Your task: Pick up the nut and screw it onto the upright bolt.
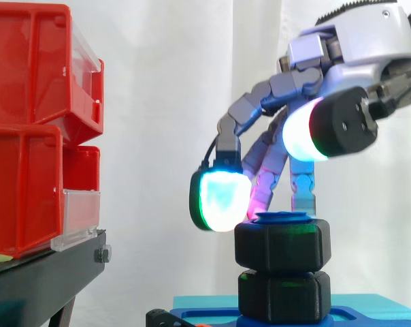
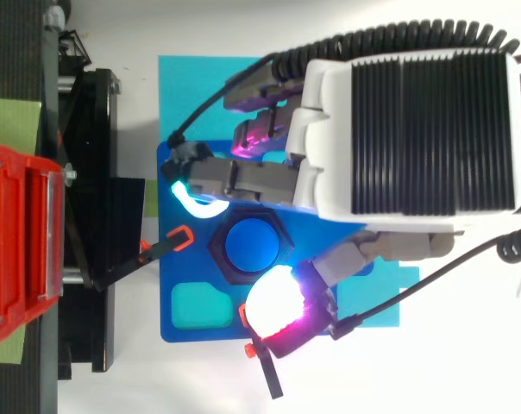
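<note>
A black hex nut [image 1: 282, 244] sits at the top of the upright blue bolt [image 2: 250, 244], whose blue tip [image 1: 284, 217] shows just above it. A second black nut [image 1: 284, 296] sits lower on the same bolt, against the blue base [image 2: 183, 285]. My hand [image 2: 398, 129] hangs over the bolt with its fingers bent down around it. The cyan-green fingertip pad [image 1: 219, 199] is at the upper nut's far-left rim, touching or nearly so. The white and red thumb pad [image 1: 302, 133] is raised well above the nut and off it. Nothing is clamped between them.
Stacked red bins [image 1: 28, 122] on a black stand [image 1: 49, 272] rise at the left. A black lever with an orange tip [image 2: 178, 240] points at the bolt from the stand side. The base holds a teal recess [image 2: 200, 306] and lies on a cyan mat [image 2: 191, 95].
</note>
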Action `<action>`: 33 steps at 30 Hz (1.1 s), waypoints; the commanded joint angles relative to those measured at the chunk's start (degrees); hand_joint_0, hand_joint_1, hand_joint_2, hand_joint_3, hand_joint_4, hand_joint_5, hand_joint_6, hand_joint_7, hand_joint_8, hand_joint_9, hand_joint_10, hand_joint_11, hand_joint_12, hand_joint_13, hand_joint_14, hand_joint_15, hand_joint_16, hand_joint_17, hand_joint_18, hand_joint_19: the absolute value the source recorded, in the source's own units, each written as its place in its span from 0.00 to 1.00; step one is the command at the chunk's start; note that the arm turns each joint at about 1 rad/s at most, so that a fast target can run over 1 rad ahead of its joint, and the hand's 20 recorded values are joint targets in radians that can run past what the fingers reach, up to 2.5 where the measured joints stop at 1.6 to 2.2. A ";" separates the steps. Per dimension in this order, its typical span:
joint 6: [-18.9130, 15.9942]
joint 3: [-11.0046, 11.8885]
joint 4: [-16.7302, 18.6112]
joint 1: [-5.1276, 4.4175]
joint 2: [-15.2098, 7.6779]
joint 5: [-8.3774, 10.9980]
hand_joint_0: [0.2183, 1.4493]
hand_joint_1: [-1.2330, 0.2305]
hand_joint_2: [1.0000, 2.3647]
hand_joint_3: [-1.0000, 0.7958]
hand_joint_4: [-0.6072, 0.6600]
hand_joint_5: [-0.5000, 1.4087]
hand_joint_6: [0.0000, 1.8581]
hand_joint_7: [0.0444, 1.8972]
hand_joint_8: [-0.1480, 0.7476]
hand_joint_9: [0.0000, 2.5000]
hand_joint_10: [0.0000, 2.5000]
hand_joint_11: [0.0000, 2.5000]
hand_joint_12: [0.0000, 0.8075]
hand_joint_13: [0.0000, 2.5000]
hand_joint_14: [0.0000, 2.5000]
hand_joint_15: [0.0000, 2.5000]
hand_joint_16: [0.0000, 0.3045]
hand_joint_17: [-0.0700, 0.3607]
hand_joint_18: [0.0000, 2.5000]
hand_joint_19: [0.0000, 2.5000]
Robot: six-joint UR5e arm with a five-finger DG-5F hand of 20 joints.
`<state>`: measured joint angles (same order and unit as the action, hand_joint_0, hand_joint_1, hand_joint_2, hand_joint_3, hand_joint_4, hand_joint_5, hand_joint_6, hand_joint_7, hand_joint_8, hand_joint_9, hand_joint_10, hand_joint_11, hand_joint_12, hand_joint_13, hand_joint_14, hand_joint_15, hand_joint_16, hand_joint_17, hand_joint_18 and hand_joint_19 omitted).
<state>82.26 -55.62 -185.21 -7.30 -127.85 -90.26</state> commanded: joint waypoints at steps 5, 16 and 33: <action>-1.13 -2.12 1.26 -0.70 0.05 0.96 0.24 0.60 0.00 0.28 0.63 0.24 0.27 0.36 0.39 0.52 0.00 0.00 0.17 0.36 0.00 0.00 0.05 0.24 0.24 0.04; -1.13 -2.21 0.91 -0.79 0.05 0.96 0.24 0.60 0.00 0.28 0.65 0.25 0.27 0.50 0.41 0.54 0.00 0.00 0.19 0.38 0.00 0.00 0.05 0.24 0.25 0.04; -0.61 -1.86 -1.03 0.44 0.05 0.61 0.25 0.60 0.00 0.28 0.53 0.30 0.27 0.75 0.43 0.62 0.00 0.00 0.16 0.45 0.00 0.00 0.05 0.24 0.34 0.08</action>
<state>81.37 -57.66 -185.37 -7.17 -127.79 -89.63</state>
